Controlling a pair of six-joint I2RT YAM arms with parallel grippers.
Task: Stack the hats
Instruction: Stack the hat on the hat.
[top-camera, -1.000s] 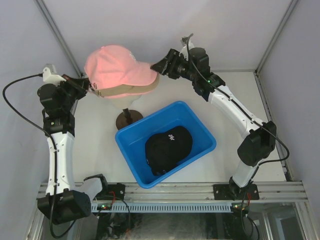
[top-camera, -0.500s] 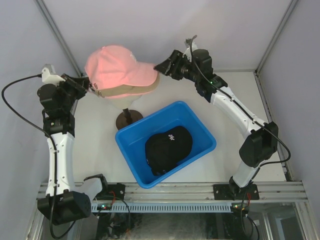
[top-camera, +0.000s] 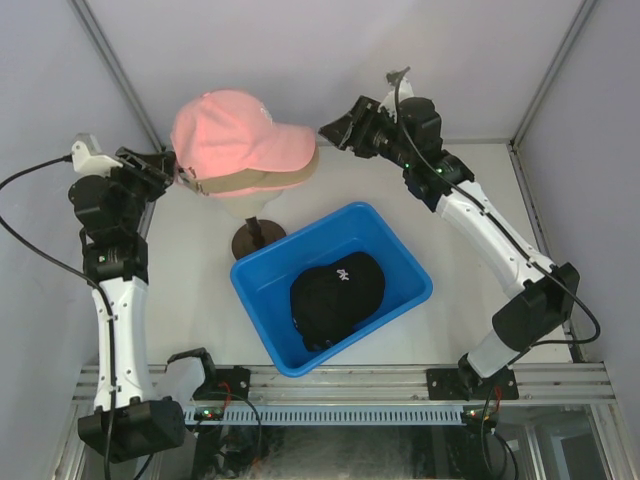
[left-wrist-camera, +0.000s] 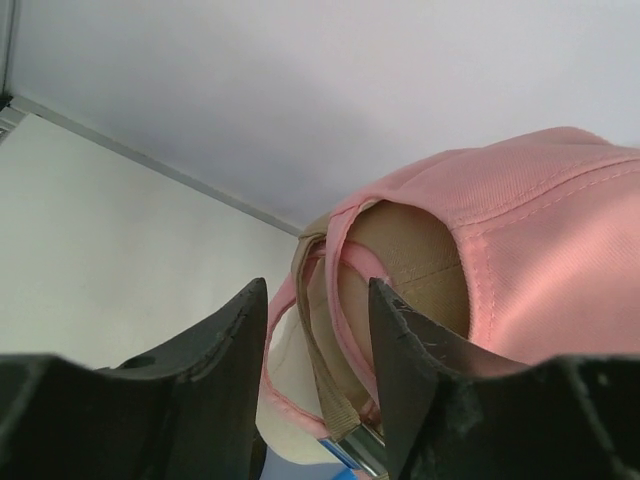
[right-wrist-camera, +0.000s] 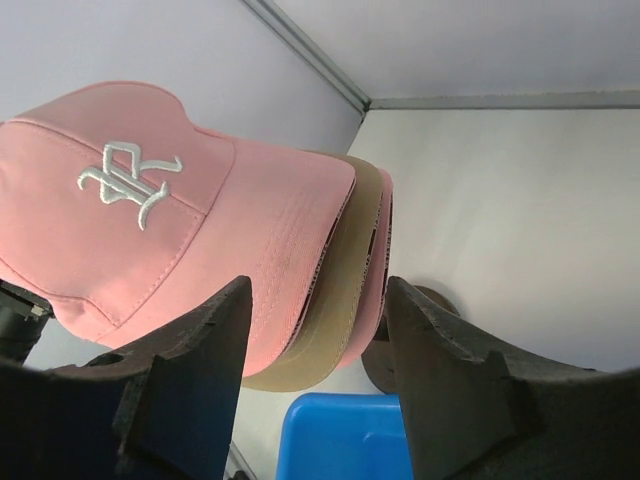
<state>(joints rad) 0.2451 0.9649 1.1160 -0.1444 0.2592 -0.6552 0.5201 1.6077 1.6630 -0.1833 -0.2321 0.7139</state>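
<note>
**Top view**
- Pink cap: sits on the head at 11 o'clock on the surface, brim toward 3 o'clock.
- Tan cap: directly under the pink one, brims aligned.
- Bin: at 5 o'clock of the head. It holds one black cap, white logo up.
- Left end effector: at 9 o'clock of the stack, just beside the back straps.
- Right end effector: at 2 o'clock of the stack, near the brim tips but apart from them.

**Left wrist view**
- Jaws partly apart with nothing between them. The pink and tan straps lie just beyond.

**Right wrist view**
- Jaws about half open and empty.
- Pink brim lies over tan brim. A pinkish edge shows below, and you cannot tell whether it is a third cap.

**Status**
- You can count at least two caps as stacked.
- The black cap in the bin appears to be what is left, and neither arm is near it.
</note>
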